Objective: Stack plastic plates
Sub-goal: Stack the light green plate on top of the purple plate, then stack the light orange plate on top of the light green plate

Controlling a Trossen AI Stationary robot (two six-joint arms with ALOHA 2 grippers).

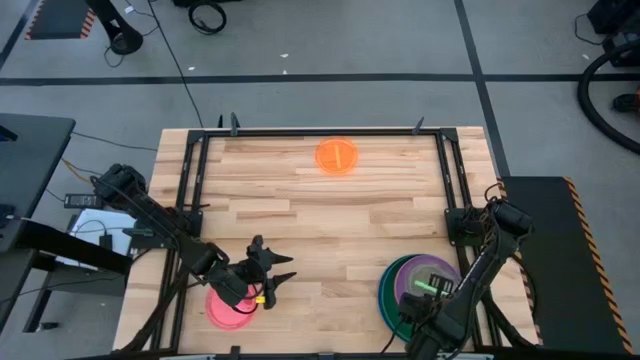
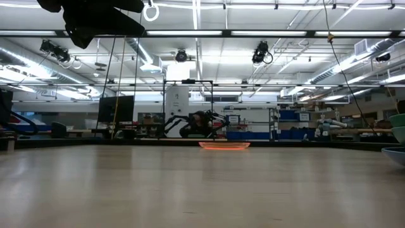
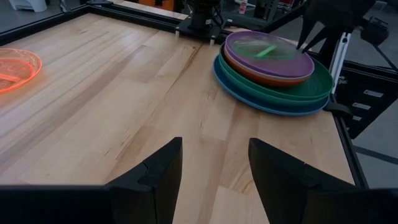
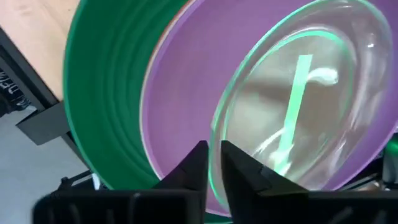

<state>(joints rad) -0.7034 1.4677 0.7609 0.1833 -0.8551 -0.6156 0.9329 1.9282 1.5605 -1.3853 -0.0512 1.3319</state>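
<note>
Nearest, the left gripper [image 1: 268, 272] is held partly open and empty just beside the small translucent pink round plastic plate [image 1: 228, 307], lying flat and unstacked. Across from it, the right gripper [image 4: 212, 163], its fingers nearly closed and holding nothing, is poised over the stack [image 1: 420, 289]: a small clear lime plate [image 4: 298, 93] on purple, orange, green and blue ones. Farthest, the small translucent orange plate [image 1: 336, 156] lies flat; being round, no long axis is shown. Two plates seem left.
</note>
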